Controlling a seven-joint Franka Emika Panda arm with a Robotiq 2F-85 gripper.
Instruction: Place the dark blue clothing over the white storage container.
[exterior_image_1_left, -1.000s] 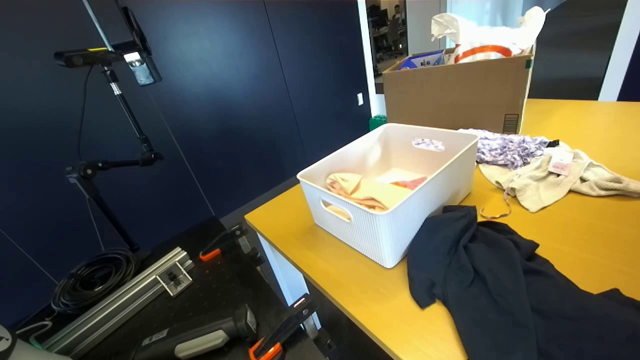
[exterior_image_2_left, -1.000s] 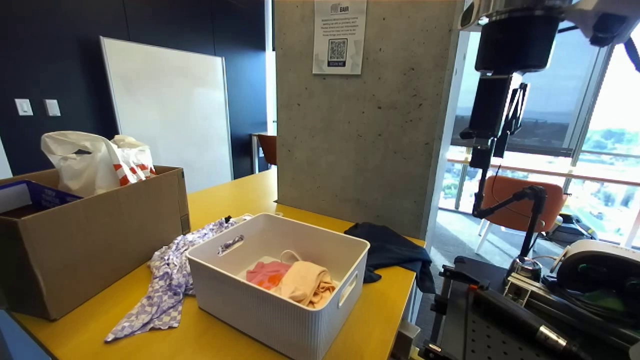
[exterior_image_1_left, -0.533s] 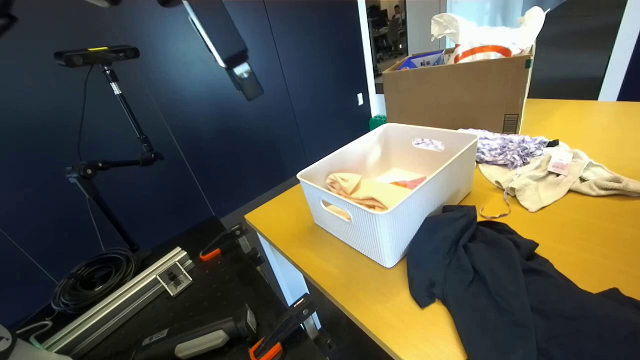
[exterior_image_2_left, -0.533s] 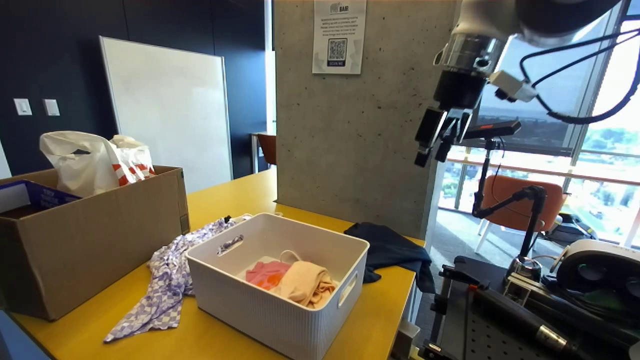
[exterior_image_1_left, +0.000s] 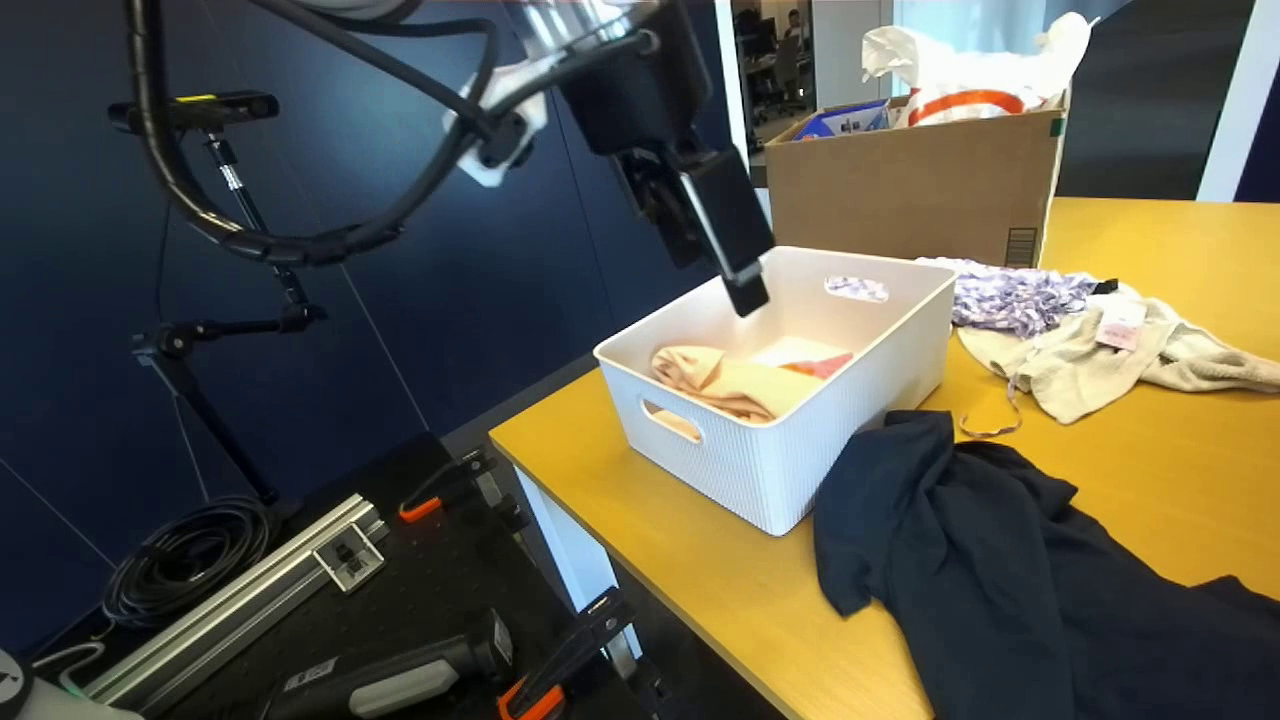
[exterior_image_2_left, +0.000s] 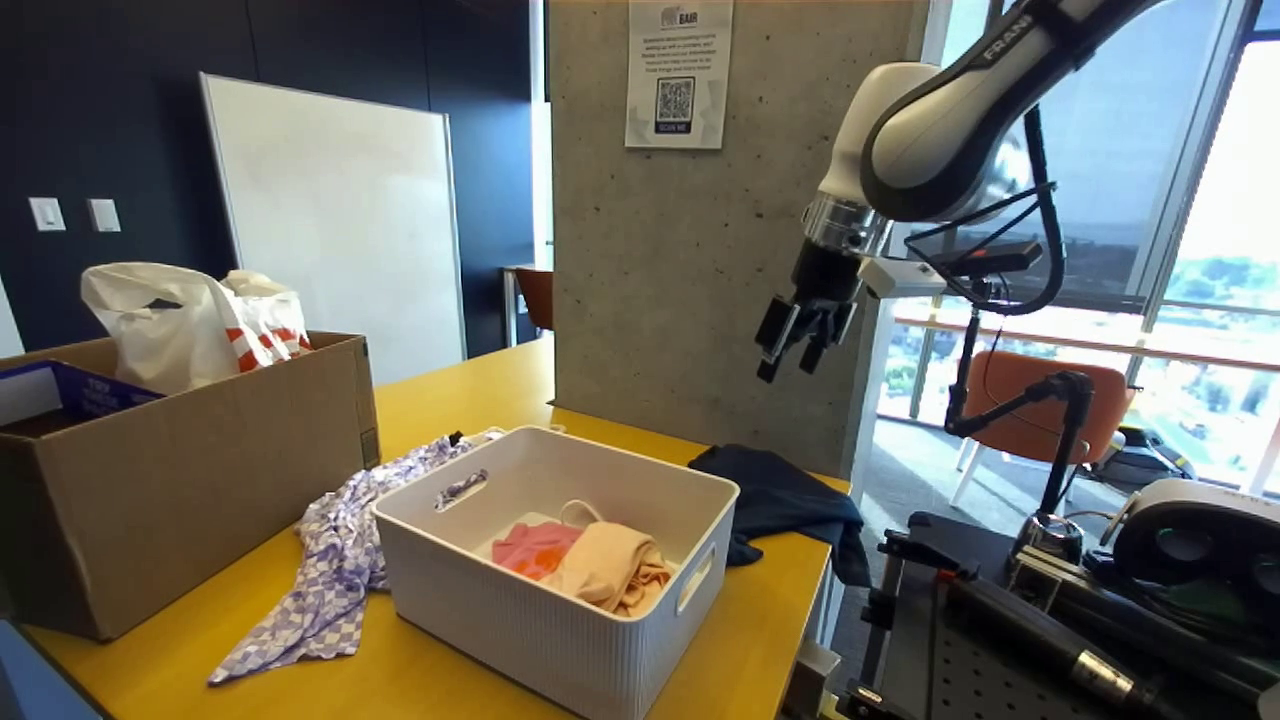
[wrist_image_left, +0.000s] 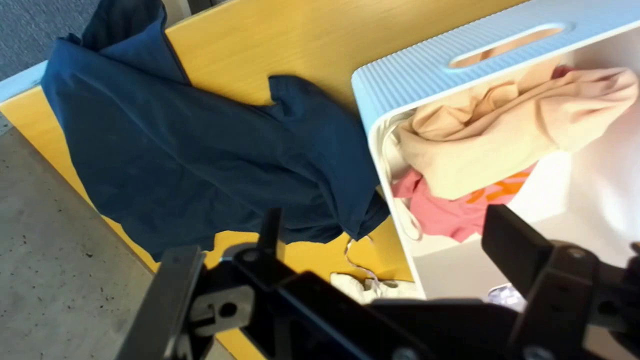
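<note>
We see a yellow table (exterior_image_1_left: 1180, 460), smooth on top and straight along its edge. In an exterior view, the black and white robot arm (exterior_image_2_left: 930, 145) slants down from the upper right. A brown cardboard box (exterior_image_1_left: 900, 190) stands on the table, and near it we find the white bin (exterior_image_1_left: 740, 470), upright, with a handle slot in each of 2 ends. The dark blue cloth (wrist_image_left: 225, 145) lies rumpled on the table just beside the bin, outside it, with 1 end hanging over the table's edge. A purple checked cloth (exterior_image_2_left: 335, 560) lies partly between the box and the bin, and a cream cloth (exterior_image_1_left: 1100, 360) touches it. Inside the bin, a folded peach cloth (wrist_image_left: 500, 145) rests partly on a pink cloth (wrist_image_left: 445, 210). In the wrist view we see the claw (wrist_image_left: 385, 225), its 2 fingers (wrist_image_left: 515, 245) spread wide apart; in both exterior views it hangs in the air, apart from the dark blue cloth.
</note>
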